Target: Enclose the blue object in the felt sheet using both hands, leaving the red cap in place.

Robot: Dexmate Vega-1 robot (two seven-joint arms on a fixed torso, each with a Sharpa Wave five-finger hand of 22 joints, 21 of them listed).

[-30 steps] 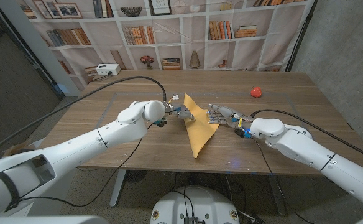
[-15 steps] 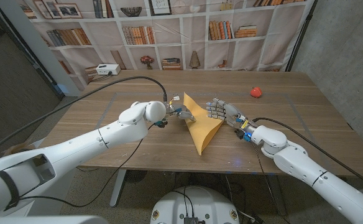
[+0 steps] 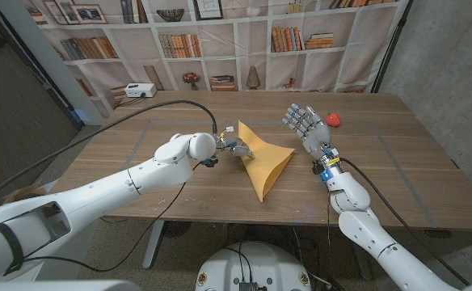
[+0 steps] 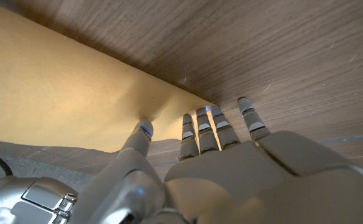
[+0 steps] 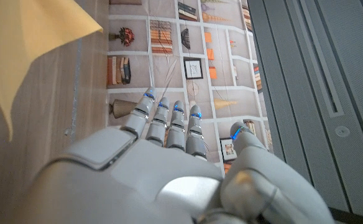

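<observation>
Your felt sheet (image 3: 262, 161) is a mustard-yellow piece lying near the middle of the wooden table (image 3: 146, 149), folded up into a tented shape: one pointed corner stands up toward the far edge, another juts out toward the right edge, and a long tapering tip runs toward the near edge. The blue object cannot be seen; whether it sits under the folds, you cannot tell from these pictures. The red cap (image 3: 333, 120) is a small bright red thing near the table's far right corner, well apart from the sheet. Your left hand (image 3: 234, 147) is at the sheet's left side, and in the left wrist view its fingertips (image 4: 145, 130) press against the yellow felt at its edge, with the fingers close together; whether they actually pinch the sheet is hard to make out. Your right hand (image 3: 308, 126) is raised above the table between the sheet and the red cap, palm upright, fingers spread and holding nothing. In the right wrist view a corner of the sheet is cut off at the picture's edge.
</observation>
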